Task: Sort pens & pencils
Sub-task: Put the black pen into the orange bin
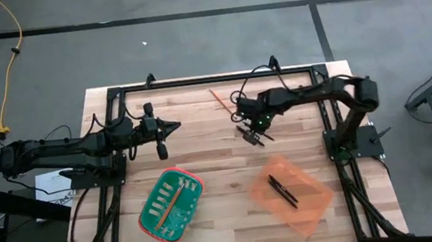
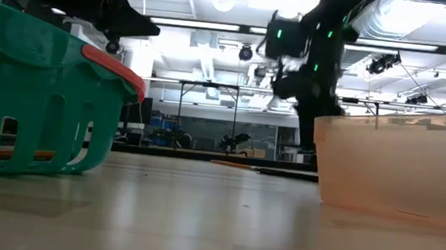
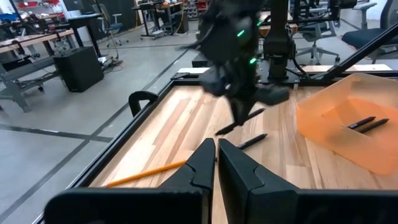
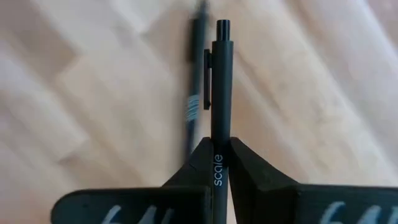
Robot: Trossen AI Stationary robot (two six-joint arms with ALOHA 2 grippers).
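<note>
My right gripper (image 1: 252, 133) hangs over the table's middle, shut on a black pen (image 4: 221, 81). Another black pen (image 3: 252, 141) lies flat on the wood just below it. Two more pens (image 1: 282, 190) lie in the orange tray (image 1: 313, 208). One orange pencil (image 1: 219, 98) lies on the table near the far edge, also visible in the left wrist view (image 3: 146, 175). An orange-tan pencil (image 1: 164, 206) lies in the green basket (image 1: 153, 228). My left gripper (image 1: 174, 127) waits, shut, left of centre and above the table. My right gripper pinches the black pen between its two fingers at the printed part of the barrel (image 4: 220, 134). The pen lies about level across the fingers and sticks out to either side. The fingers slant down from above, and the pen is lifted clear of the table.
The green basket stands at the near left and the orange tray at the near right, with bare wood between them (image 1: 224, 186). A black frame (image 1: 219, 78) borders the tabletop. In the low view, the basket (image 2: 39, 101) and tray wall (image 2: 398, 165) fill the two sides.
</note>
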